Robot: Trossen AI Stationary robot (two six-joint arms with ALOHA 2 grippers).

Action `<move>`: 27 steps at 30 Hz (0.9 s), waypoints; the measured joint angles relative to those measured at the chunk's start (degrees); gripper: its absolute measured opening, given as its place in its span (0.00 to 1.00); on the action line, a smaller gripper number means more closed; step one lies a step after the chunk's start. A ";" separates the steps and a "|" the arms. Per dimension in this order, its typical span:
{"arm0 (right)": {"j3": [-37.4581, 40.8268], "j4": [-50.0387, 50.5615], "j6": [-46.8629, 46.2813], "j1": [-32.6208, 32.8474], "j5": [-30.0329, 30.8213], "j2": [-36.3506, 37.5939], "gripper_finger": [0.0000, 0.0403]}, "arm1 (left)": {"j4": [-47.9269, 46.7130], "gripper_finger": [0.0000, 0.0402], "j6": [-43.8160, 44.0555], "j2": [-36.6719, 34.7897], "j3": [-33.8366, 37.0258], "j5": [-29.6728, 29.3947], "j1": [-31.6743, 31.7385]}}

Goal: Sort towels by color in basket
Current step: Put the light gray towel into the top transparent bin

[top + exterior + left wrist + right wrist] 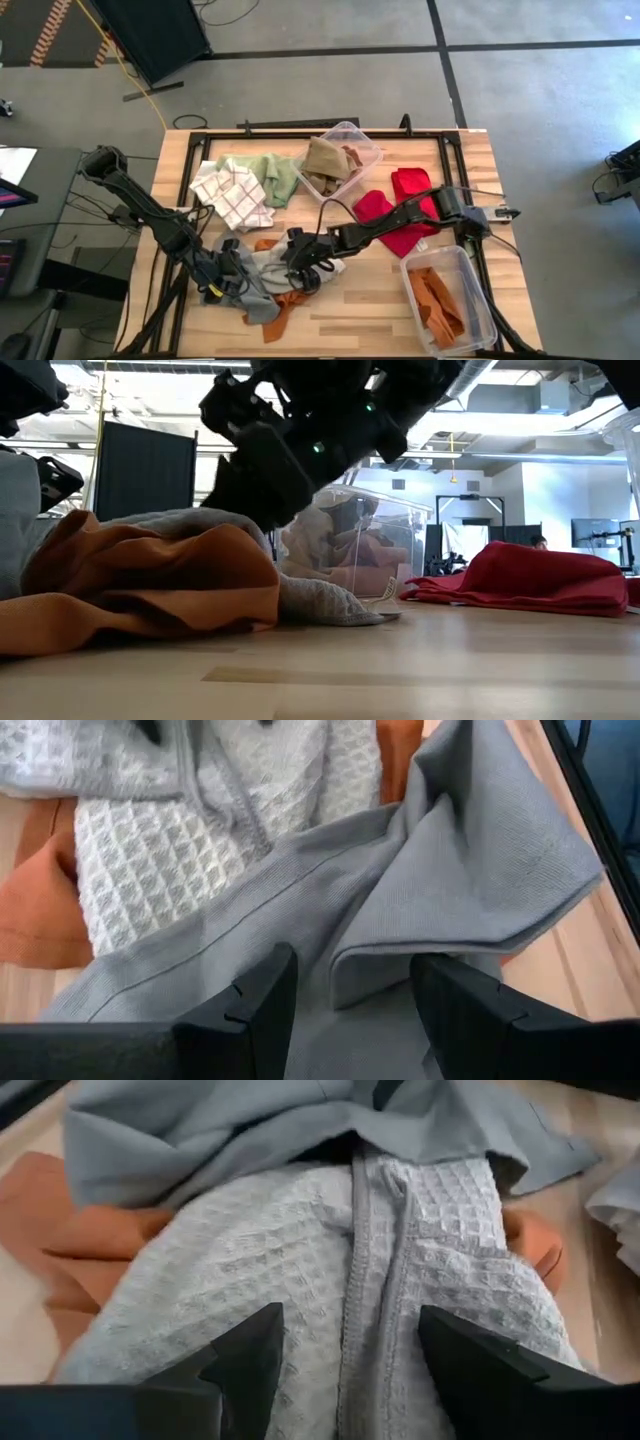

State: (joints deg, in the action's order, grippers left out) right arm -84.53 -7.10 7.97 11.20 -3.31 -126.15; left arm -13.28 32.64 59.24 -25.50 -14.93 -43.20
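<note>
The left pincer (232, 268) is low over the heap of cloths near the front edge of the desk (350, 320), left of the middle. Its own wrist view shows its two dark fingers (255, 1005) spread apart with a fold of smooth grey towel (440, 910) lying between them, not clamped. The right pincer (300, 262) reaches in from the right side onto the same heap, just beside the left one; its fingers (245, 1355) also stand apart, straddling a pale grey waffle-weave towel (330, 1290) with a raised seam running down its middle.

Under and around both grey cloths lies a rust orange towel (282, 305), which spills toward the front edge; in the low view it bulges in the foreground (150, 585) with grey cloth draped behind it.

Toward the right from the heap, two red towels (400, 205) lie side by side near the middle of the desk, partly under the right arm. At the front right corner stands a clear bin (478, 300) holding another rust orange cloth (437, 300). Near the back edge, around the middle, a second clear bin (365, 145) tilts and holds a tan towel (325, 162). To the left of it, toward the back left corner, lie a pale green towel (280, 175) and a white-checked towel (235, 195), touching each other.
</note>
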 joint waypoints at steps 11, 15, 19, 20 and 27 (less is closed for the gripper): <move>-0.38 4.09 -0.40 -0.54 0.20 0.09 0.21 | 0.31 0.46 0.00 0.00 -0.02 -0.10 0.00; -0.38 4.88 1.10 -0.47 0.75 0.10 0.05 | 0.33 0.46 0.17 0.00 -0.02 -0.12 0.00; -0.35 6.43 2.51 -0.32 3.78 1.26 0.05 | 0.33 0.46 0.56 0.00 -0.02 -0.12 0.00; -0.35 7.48 2.87 -0.30 4.63 2.10 0.05 | 0.31 0.46 0.70 0.00 -0.02 -0.12 0.00; -0.33 15.10 7.18 1.56 13.52 10.24 0.05 | 0.23 0.46 0.98 0.00 -0.02 0.10 0.00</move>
State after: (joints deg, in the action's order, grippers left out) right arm -84.86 8.01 15.15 12.76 10.21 -115.91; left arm -13.06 33.63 59.24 -25.52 -14.83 -43.20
